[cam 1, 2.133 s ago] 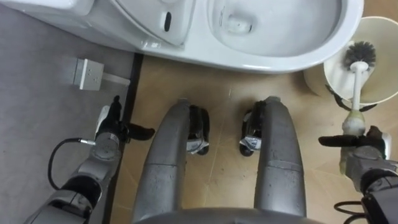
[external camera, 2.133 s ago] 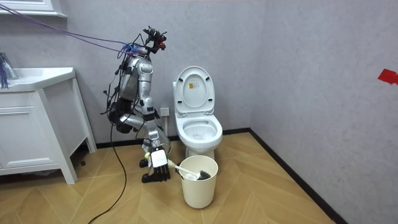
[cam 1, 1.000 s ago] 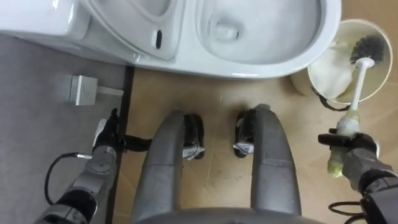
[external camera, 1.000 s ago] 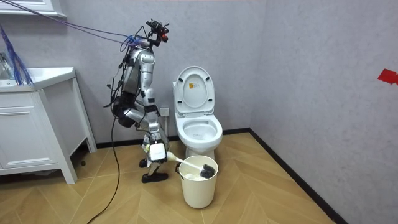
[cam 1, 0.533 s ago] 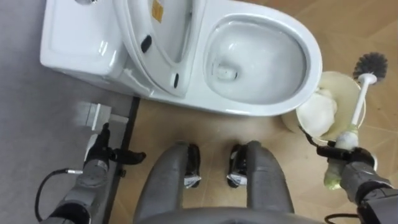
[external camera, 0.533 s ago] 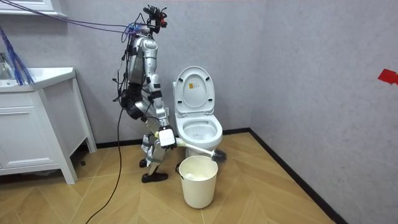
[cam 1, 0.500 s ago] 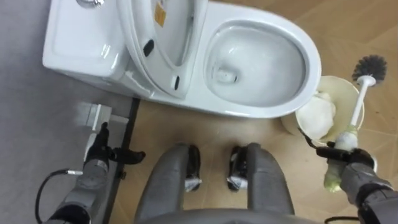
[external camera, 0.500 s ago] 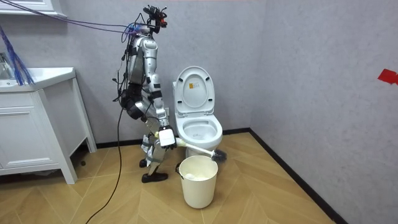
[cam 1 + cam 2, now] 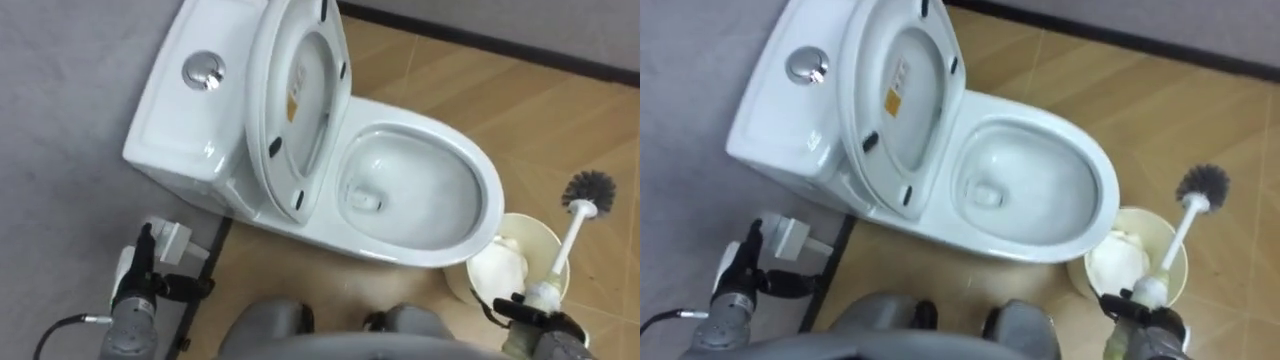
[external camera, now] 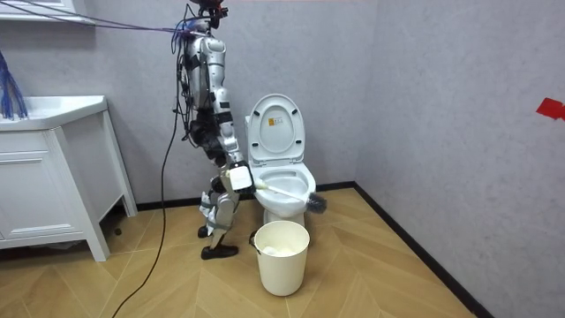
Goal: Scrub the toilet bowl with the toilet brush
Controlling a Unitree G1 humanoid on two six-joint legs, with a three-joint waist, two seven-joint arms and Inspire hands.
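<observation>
The white toilet (image 9: 190, 110) stands with its lid and seat raised and its bowl (image 9: 425, 190) uncovered. My right hand (image 9: 540, 328), at the lower right, is shut on the handle of the toilet brush (image 9: 565, 245). The brush's white shaft slants up to a dark bristle head (image 9: 588, 187), which hangs above the cream bucket (image 9: 535, 225) and to the right of the bowl. In the room view the brush (image 10: 282, 191) reaches from my right hand (image 10: 237, 179) across the front of the toilet. My left hand (image 9: 135, 292) hangs idle at the lower left with its fingers relaxed.
I stand upright beside the toilet, on the room view's left of it. The bucket (image 10: 282, 256) sits on the wooden floor in front of the toilet. A white wall box (image 9: 172, 240) lies by the dark baseboard. A white sink cabinet (image 10: 53, 177) stands further left.
I have straightened up from a bend, so the eye view now takes in the whole toilet. The brush has come up out of the bucket and toward the bowl.
</observation>
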